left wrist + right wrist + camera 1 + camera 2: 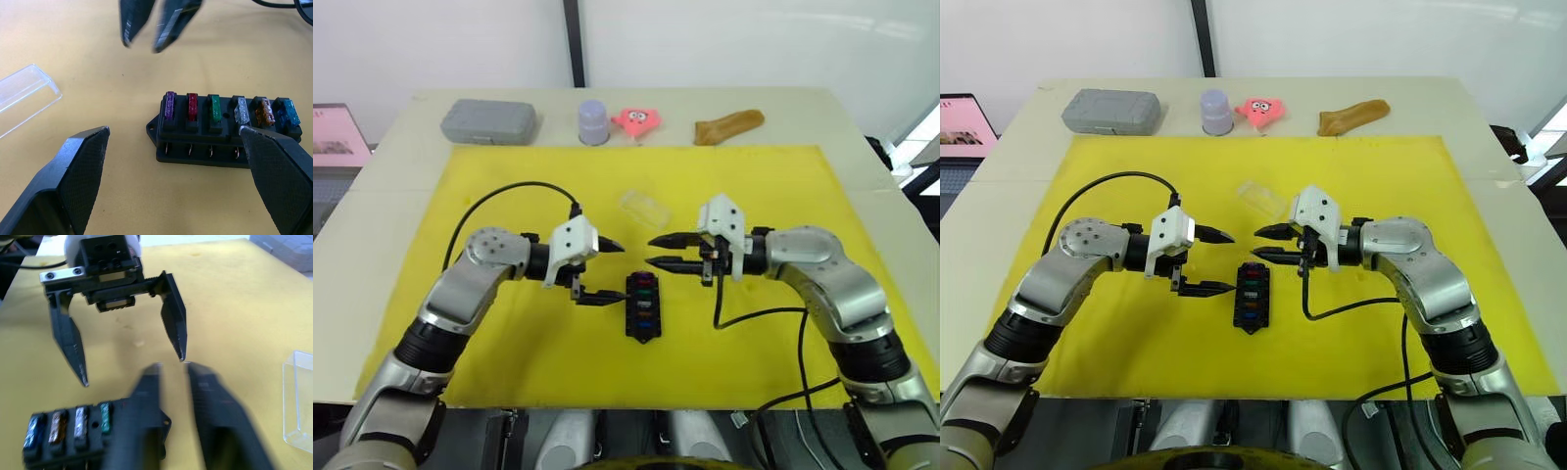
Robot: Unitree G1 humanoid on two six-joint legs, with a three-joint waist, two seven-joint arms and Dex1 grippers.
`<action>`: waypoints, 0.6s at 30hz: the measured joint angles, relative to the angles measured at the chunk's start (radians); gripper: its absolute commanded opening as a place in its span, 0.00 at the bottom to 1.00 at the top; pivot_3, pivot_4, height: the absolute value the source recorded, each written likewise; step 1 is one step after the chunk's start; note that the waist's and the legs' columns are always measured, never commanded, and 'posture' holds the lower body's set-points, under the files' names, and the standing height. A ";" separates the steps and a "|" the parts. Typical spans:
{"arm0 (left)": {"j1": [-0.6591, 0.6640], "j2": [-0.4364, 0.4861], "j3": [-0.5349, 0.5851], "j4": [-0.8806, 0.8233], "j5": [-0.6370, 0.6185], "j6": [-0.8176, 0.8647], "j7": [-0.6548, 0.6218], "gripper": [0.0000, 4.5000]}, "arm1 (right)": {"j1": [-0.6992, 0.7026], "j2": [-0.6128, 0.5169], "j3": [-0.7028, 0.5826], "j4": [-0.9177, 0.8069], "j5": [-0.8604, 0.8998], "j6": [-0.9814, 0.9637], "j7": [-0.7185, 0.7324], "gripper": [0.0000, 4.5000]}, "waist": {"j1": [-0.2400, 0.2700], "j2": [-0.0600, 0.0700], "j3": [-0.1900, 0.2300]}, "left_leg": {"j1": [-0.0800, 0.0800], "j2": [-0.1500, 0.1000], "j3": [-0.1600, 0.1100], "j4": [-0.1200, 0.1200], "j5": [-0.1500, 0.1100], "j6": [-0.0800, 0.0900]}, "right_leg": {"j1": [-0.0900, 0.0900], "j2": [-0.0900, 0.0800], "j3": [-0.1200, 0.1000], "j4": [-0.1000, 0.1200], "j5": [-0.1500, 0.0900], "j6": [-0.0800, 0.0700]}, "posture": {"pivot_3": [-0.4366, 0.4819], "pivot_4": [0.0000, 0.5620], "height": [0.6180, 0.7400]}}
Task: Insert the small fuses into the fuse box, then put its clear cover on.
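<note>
The small black rectangular plastic fuse box lies flat on the yellow mat, near its middle, between the two arms. In the left wrist view six small plastic blade fuses stand in a single row of slots: purple, red, green, a pale clear-grey one, amber and blue, with no slot in that row visibly vacant. So the inserting looks nearly finished, and the step in hand is likely pressing down the last fuse at the box's far end. One small transparent rectangular plastic cover lies on the mat just beyond the box, apart from it, on the far side from the robot. The left gripper hovers just beside the box's left side, its two black fingers spread wide and holding nothing. The right gripper hangs just beyond the box, its fingers a little apart and also empty. The next move probably calls for the right gripper to close and come down on the far end of the box, while the cover stays where it lies.
</note>
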 measured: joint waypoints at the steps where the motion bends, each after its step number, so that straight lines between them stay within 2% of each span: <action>1: 0.000 0.000 0.000 0.000 0.000 0.000 0.000 1.00 | 0.002 0.005 0.005 0.007 -0.001 -0.001 -0.004 0.01 | 0.000 0.000 0.000 | 0.000 0.000 0.000 0.000 0.000 0.000 | 0.000 0.000 0.000 0.000 0.000 0.000 | 0.48 0.27 1.00; 18: -0.021 0.000 0.000 0.008 0.000 0.001 0.000 1.00 | 0.066 -0.009 0.073 0.012 -0.072 -0.032 -0.041 0.01 | 0.000 0.000 0.000 | 0.000 0.000 0.000 0.000 0.000 0.000 | 0.000 0.000 0.000 0.000 0.000 0.000 | 0.48 0.27 1.00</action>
